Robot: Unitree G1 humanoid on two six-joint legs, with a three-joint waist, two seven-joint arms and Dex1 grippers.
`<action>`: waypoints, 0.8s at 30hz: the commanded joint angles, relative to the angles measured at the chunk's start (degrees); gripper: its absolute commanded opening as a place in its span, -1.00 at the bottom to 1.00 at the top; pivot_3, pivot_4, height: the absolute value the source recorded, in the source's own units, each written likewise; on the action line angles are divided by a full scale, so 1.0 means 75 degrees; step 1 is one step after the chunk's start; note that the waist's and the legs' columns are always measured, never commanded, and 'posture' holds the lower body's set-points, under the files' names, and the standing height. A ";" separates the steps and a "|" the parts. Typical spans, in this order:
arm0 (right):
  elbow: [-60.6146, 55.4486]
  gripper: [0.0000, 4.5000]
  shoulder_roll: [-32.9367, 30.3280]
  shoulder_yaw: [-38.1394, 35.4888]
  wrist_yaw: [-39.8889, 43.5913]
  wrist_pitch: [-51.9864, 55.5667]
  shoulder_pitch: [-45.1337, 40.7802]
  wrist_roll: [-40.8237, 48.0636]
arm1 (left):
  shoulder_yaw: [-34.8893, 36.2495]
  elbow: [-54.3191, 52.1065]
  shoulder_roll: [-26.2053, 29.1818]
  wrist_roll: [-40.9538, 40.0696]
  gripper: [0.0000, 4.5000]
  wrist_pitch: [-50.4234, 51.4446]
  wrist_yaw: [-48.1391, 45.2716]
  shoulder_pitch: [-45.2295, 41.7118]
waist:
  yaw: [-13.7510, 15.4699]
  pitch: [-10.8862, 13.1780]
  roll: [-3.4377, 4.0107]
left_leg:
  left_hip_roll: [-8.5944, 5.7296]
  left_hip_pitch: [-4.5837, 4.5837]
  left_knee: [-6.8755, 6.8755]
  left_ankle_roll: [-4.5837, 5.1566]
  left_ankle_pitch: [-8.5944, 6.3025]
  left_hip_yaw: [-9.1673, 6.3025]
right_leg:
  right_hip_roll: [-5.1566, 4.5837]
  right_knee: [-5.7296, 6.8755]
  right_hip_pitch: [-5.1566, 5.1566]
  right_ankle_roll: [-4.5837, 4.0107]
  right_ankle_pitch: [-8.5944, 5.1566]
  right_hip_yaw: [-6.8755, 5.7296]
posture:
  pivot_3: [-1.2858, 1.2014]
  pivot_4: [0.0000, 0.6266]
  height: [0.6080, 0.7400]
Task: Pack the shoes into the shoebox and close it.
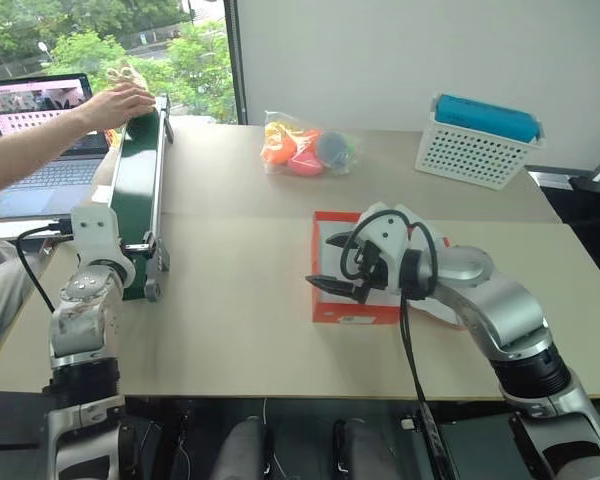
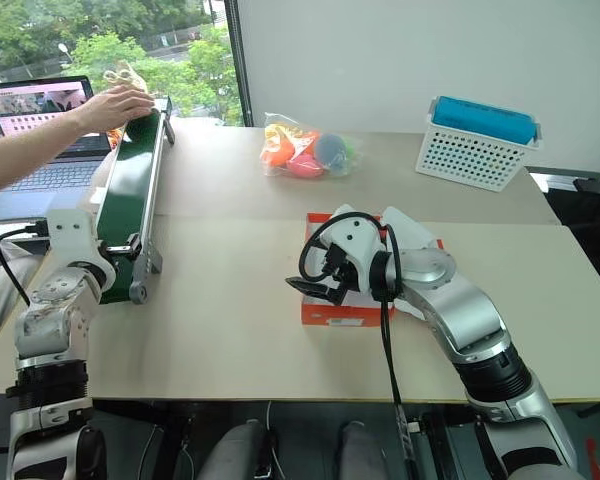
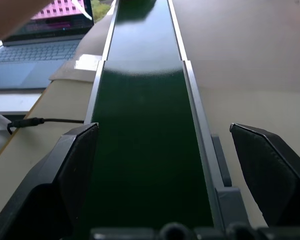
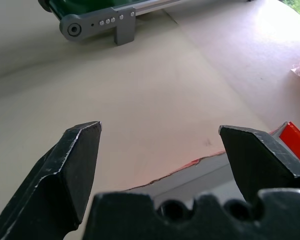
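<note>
- The shoebox (image 1: 355, 300) lies near the middle of the table (image 1: 240, 330), orange-red on its sides and rim and white within; the right arm hides much of it
- The right gripper (image 1: 337, 263) hangs over the shoebox's left edge, its black fingers (image 4: 75, 170) spread wide apart with nothing between them
- In the right wrist view the red rim of the shoebox passes just beneath the spread fingers, and bare table lies beyond
- A green conveyor belt (image 1: 140, 190) runs well to the left of the shoebox, sloping from a low near end up to a raised far end
- The left gripper (image 3: 162, 170) sits at the conveyor's low near end, its jaws released and standing one on each side of the green belt, grasping nothing
- A person's hand (image 1: 118, 103) rests at the conveyor's raised far end, far from the shoebox, holding a cream shoe (image 1: 126, 73) there; it is too small to tell more
- A clear bag of colourful balls (image 1: 308, 147) lies on the table beyond the shoebox
- A white perforated basket (image 1: 473, 153) with a blue roll (image 1: 485, 116) lying on top stands beyond the shoebox and to its right
- An open laptop (image 1: 40, 135) sits beyond the conveyor, on the side away from the shoebox
</note>
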 commanded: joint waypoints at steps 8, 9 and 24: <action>-0.0187 0.97 0.0093 -0.0010 -0.0060 -0.0264 0.0142 -0.0436 | -0.0069 -0.0028 0.0102 -0.0001 1.00 0.0153 0.0020 -0.0050 | 0.0011 0.0000 0.0000 | 0.0000 -0.0001 0.0000 -0.0002 0.0000 0.0000 | -0.0002 -0.0002 0.0001 -0.0001 0.0000 0.0001 | 0.03 -0.52 0.38; -0.0196 0.97 0.0106 -0.0012 -0.0077 -0.0244 0.0163 -0.0464 | -0.0104 -0.0020 0.0097 0.0012 1.00 0.0144 0.0007 -0.0033 | 0.0010 0.0000 0.0000 | 0.0000 -0.0001 0.0000 -0.0002 0.0000 0.0000 | -0.0002 -0.0001 0.0000 -0.0001 0.0000 0.0000 | 0.03 -0.52 0.38; -0.0050 0.97 0.0290 -0.0025 -0.0251 -0.0139 0.0236 -0.0807 | -0.0321 0.0290 0.0114 0.0087 1.00 0.0002 0.0067 -0.0364 | 0.0014 0.0000 0.0000 | 0.0000 0.0000 0.0000 -0.0003 0.0000 -0.0001 | -0.0002 0.0000 0.0000 -0.0002 0.0001 0.0001 | 0.03 -0.52 0.38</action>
